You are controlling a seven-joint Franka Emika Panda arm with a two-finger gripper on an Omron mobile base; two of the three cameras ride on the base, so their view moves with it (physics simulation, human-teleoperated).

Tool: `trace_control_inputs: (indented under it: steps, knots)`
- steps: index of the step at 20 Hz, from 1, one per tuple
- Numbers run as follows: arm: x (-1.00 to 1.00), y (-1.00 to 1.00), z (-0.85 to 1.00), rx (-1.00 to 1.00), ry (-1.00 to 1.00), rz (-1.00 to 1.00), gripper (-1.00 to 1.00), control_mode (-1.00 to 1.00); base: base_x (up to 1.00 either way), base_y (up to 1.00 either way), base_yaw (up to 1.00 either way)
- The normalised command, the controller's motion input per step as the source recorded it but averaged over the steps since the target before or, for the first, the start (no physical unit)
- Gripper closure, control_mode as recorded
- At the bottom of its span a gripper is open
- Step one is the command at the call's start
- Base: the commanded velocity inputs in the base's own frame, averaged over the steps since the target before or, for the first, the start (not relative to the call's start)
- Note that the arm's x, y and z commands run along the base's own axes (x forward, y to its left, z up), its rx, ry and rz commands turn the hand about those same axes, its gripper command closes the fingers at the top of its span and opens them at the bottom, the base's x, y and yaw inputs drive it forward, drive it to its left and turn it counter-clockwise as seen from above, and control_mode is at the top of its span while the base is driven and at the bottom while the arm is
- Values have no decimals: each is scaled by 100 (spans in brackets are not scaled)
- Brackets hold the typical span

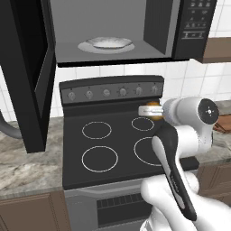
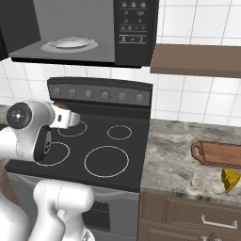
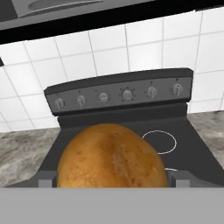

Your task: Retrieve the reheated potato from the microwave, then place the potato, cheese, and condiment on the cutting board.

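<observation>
While hand view shows potato (image 3: 111, 156), right shows cheese (image 2: 230, 180).

Potato (image 3: 111, 156) — matt golden-brown skin, faintly mottled. Stove (image 1: 113, 144) top — smooth black glass; counter (image 2: 179, 155) — polished grey marble. Cutting board (image 2: 219, 154): reddish wood, matt.

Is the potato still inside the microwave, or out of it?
Out. The potato sits between the hand's fingers above the stove; the microwave, door open, holds just a plate.
</observation>
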Motion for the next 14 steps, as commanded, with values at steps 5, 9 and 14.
trace_control_inputs:
  steps: [5, 9, 14]
  knots:
    - [31, 0, -18, -2, 0, -2, 100, -100, 0, 0, 0]
    - [32, 0, -11, -6, 11, -6, 100, -100, 0, 0, 0]
    - [37, -3, -20, -11, 17, -3, 100, -100, 0, 0, 0]
